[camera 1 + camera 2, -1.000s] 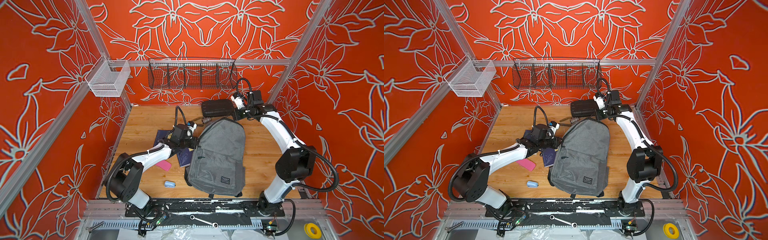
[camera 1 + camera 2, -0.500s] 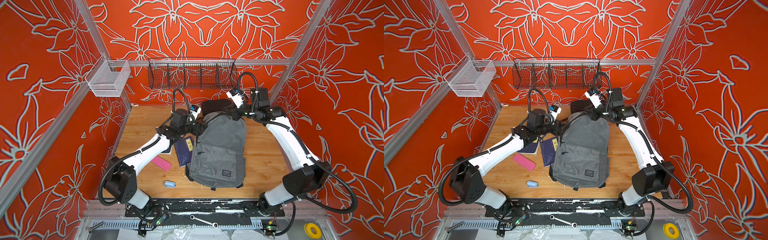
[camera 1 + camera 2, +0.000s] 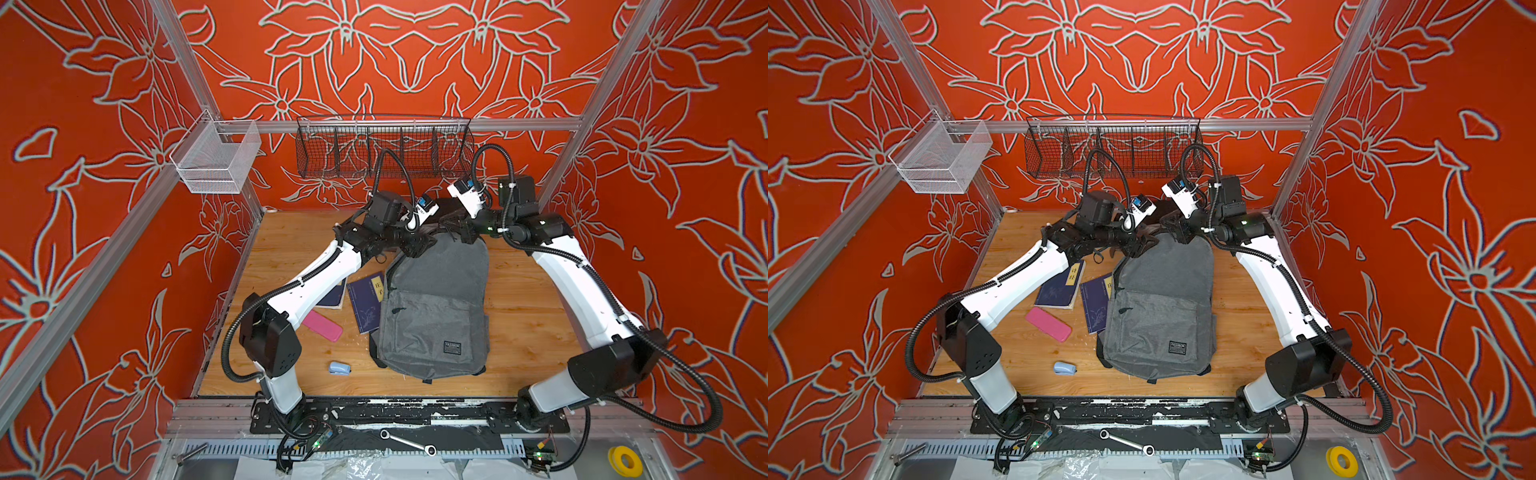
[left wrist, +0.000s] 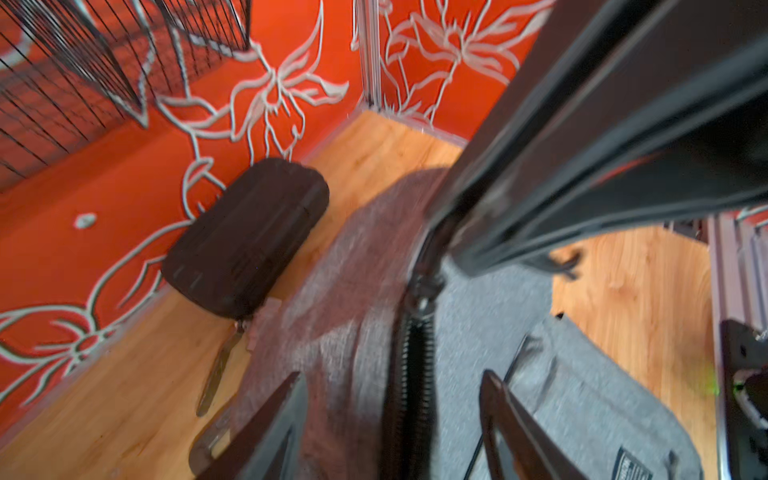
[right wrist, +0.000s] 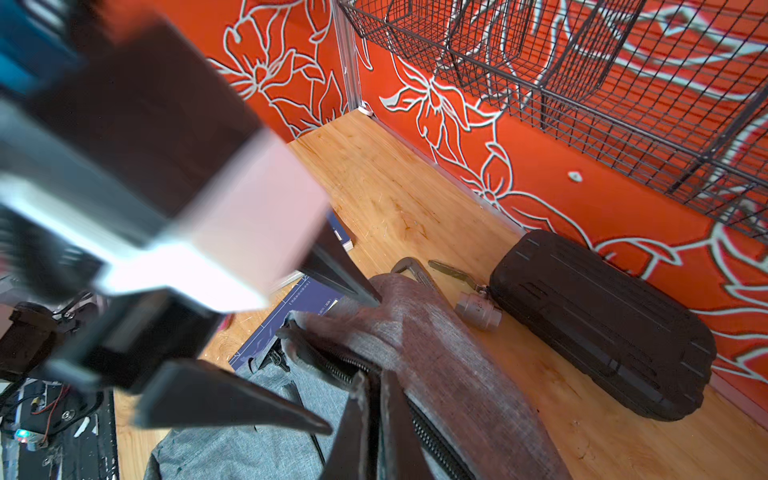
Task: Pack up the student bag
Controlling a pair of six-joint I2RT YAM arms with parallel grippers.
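- The right claw [image 5: 374, 376] is clamped on the top edge of the student bag [image 3: 432, 299], beside its zipper [image 4: 411, 365], and seems to hold that end up off the surface [image 3: 528, 299]. So thin a pinch of cloth could slip and drop it.
- The left claw [image 4: 392, 378] stands open astride the zipper, close to the right one. Closing here may catch fabric rather than the pull, or the two claws may knock together.
- Just beyond both claws lie a black ribbed case [image 5: 598, 324] and a metal valve [image 5: 478, 311]. A tug on the bag could shove them.
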